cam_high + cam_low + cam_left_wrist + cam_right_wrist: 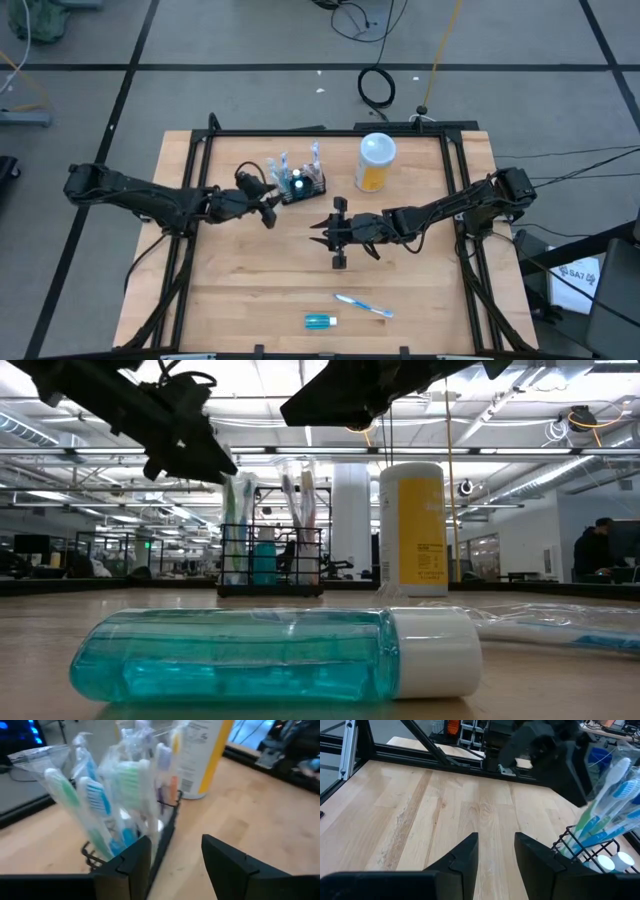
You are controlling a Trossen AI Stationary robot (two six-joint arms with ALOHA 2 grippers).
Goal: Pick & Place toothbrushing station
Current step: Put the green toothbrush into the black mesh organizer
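The toothbrushing station [303, 184], a small black wire rack [270, 560], stands on its base on the wooden table at centre back. It holds several wrapped toothbrushes [100, 800] upright. My left gripper [270, 212] hangs open just to the station's left, raised off the table [195, 455]. In the left wrist view the rack's near corner [167, 827] shows past one finger, and nothing is between the fingers of my left gripper [175, 852]. My right gripper [337, 235] waits open over the table's middle, on the near side of the station, and nothing is between its fingers [496, 845].
A tall white-lidded container [376, 160] with yellow-orange contents stands right of the station. A loose wrapped toothbrush [363, 306] and a small teal bottle [320, 321] lie near the front edge. A black frame [330, 132] rims the table. Bare wood lies front left.
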